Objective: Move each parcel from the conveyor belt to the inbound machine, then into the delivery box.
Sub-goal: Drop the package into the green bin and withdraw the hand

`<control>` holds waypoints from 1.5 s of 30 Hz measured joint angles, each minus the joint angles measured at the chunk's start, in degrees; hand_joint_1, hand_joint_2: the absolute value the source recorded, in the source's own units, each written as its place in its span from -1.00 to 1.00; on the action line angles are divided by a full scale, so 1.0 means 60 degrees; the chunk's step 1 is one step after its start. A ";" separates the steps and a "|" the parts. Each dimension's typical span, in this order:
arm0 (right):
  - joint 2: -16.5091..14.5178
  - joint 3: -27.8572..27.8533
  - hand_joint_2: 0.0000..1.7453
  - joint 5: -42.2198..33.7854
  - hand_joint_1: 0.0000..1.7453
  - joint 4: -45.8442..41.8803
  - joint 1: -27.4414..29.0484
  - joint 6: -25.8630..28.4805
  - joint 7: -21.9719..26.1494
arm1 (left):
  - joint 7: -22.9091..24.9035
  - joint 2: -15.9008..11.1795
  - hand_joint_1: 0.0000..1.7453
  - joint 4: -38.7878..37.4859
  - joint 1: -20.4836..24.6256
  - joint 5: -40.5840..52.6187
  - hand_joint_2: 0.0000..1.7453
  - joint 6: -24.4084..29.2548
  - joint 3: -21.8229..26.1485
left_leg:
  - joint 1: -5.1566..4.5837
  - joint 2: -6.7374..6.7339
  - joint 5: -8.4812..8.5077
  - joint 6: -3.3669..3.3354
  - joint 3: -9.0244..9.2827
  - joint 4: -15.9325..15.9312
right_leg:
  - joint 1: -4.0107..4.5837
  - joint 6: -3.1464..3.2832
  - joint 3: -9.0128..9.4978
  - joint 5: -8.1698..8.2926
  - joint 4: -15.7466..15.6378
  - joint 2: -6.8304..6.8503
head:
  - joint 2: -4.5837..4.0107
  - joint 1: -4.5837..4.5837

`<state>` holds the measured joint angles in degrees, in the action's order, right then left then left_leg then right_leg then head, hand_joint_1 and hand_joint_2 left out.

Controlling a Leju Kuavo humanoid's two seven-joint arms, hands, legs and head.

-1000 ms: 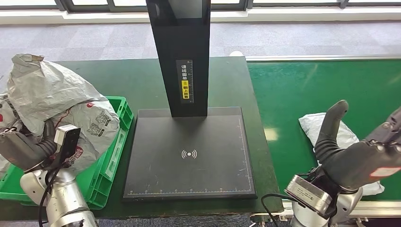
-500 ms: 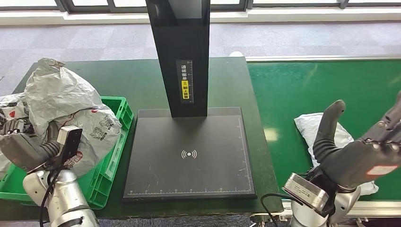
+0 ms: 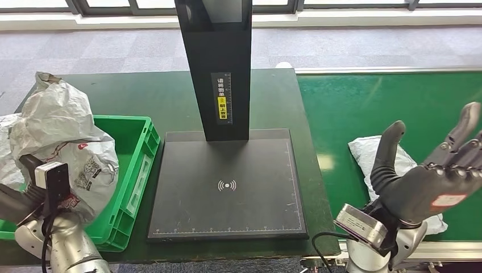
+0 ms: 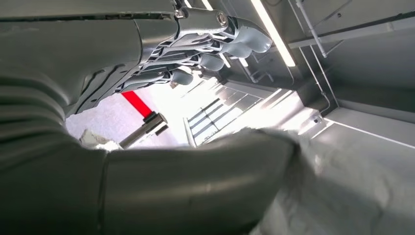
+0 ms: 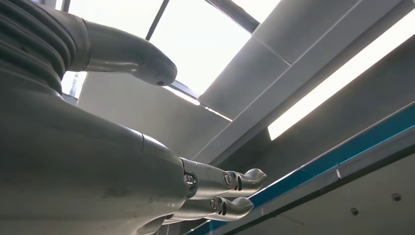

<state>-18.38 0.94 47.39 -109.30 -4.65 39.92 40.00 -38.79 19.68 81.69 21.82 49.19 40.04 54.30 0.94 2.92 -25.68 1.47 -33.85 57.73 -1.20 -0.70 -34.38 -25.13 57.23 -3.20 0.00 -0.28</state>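
The left hand point(image 3: 17, 199) is open beside a crumpled grey plastic parcel point(image 3: 59, 142) above the ribbed green delivery box point(image 3: 133, 170). To its right lies the flat matte-black inbound machine point(image 3: 227, 187). The right hand point(image 3: 432, 182), fingers spread, hovers over a soft white parcel point(image 3: 369, 151) on the smooth green conveyor belt point(image 3: 369, 102).

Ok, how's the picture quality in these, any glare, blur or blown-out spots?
Head view: sharp and evenly lit, with a pale glare patch on the conveyor belt beside the inbound machine. Left wrist view: the middle is blown out white, and the close thumb looks soft. Right wrist view: bright ceiling panels overexposed, the right hand dim against them.
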 joint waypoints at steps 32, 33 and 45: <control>0.0000 -0.0157 1.00 0.0056 -1.00 0.0185 0.0121 -0.0001 0.0002 | -0.0001 0.0031 -1.00 0.0741 -0.0652 0.0904 1.00 0.0000 -0.1052 | 0.0001 0.0002 -0.0002 0.0002 -0.0007 0.0001 | 0.0002 0.0005 -0.0008 -0.0003 -0.0001 0.0004 | 0.0000 0.0000; 0.0000 -0.0157 1.00 0.0058 -1.00 0.0189 0.0122 -0.0001 0.0002 | -0.0001 0.0031 -1.00 0.0701 -0.0633 0.0924 1.00 0.0000 -0.1051 | 0.0001 0.0002 -0.0002 0.0002 -0.0007 0.0001 | 0.0002 0.0005 -0.0008 -0.0003 -0.0001 0.0004 | 0.0000 0.0000; 0.0000 -0.0160 1.00 0.0060 -1.00 0.0215 0.0124 -0.0001 0.0002 | -0.0001 0.0029 -1.00 0.0491 -0.0593 0.0929 1.00 0.0000 -0.1050 | 0.0001 0.0002 -0.0003 0.0003 -0.0008 0.0001 | 0.0002 0.0005 -0.0010 -0.0003 -0.0001 0.0002 | 0.0000 0.0000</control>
<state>-18.38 -0.02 47.75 -108.01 -3.91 39.91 40.01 -38.80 19.86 84.64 18.26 54.76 40.04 48.00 0.95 2.92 -25.70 1.49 -33.90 57.74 -1.18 -0.67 -34.44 -25.15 57.22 -3.19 0.00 -0.28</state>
